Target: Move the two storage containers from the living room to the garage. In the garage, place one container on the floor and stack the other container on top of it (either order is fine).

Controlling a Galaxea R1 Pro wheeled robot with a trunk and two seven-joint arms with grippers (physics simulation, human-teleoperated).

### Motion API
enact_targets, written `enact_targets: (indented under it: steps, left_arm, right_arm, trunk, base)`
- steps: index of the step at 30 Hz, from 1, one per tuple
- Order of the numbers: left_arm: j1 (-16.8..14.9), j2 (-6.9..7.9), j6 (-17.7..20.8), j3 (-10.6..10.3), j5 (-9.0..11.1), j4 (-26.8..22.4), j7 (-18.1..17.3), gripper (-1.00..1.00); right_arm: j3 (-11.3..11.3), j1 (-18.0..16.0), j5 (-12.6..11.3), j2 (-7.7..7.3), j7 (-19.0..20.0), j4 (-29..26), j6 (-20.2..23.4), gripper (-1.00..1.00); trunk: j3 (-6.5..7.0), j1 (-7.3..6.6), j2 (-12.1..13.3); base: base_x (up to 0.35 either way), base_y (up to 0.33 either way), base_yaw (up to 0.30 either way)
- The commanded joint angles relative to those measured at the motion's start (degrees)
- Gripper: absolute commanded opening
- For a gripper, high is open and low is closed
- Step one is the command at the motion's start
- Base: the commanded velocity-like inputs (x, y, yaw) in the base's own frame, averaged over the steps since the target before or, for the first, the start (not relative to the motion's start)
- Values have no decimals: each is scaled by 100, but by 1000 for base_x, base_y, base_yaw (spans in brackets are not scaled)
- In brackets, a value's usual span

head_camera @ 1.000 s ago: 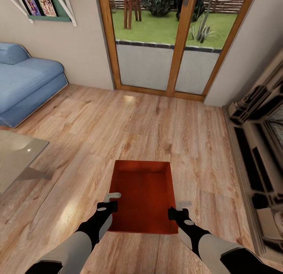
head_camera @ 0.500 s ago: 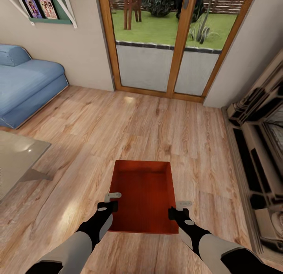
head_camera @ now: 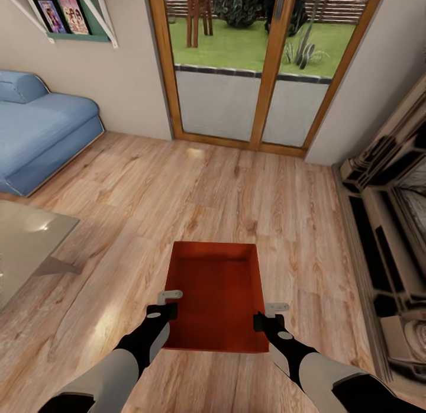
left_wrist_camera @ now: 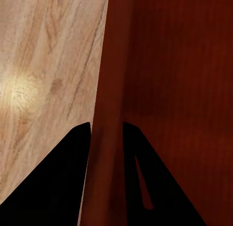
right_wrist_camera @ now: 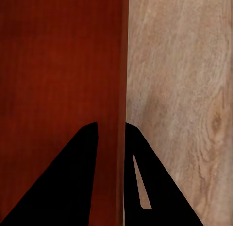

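Storage container [head_camera: 216, 294], orange-red and open-topped, sits level in front of me above the light wood plank floor [head_camera: 177, 194] of the living room, and I have it held from both sides. My left claw [head_camera: 164, 304] is pinching the container's left wall, which the left wrist view shows running between the two dark fingers [left_wrist_camera: 58, 182], and my right claw [head_camera: 269, 315] is pinching the right wall the same way, one finger [right_wrist_camera: 63, 182] inside the bin and one outside. Ahead I see the wood-framed glass doors [head_camera: 254, 64], with the blue sofa [head_camera: 41, 129] off to my left, a glass tabletop [head_camera: 26, 241] nearer on that side, and the fireplace surround [head_camera: 390, 223] along my right.
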Motion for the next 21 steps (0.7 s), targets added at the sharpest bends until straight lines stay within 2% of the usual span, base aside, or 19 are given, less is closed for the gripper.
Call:
enact_targets:
  steps: [1,21]
  left_arm:
    - [3,61,47,32,-27,-4,81,-100]
    - [3,59,55,32,-27,-27,88,-100]
  right_arm:
    - [-201,-6,1,2,-31,-16,-13,-100]
    - [-201,-6,-9,-3,-30,-15,-14,-100]
  trunk:
    - [24,-23,40]
    - [564,-462,842]
  base:
    - [0,0,0]
    - [0,0,0]
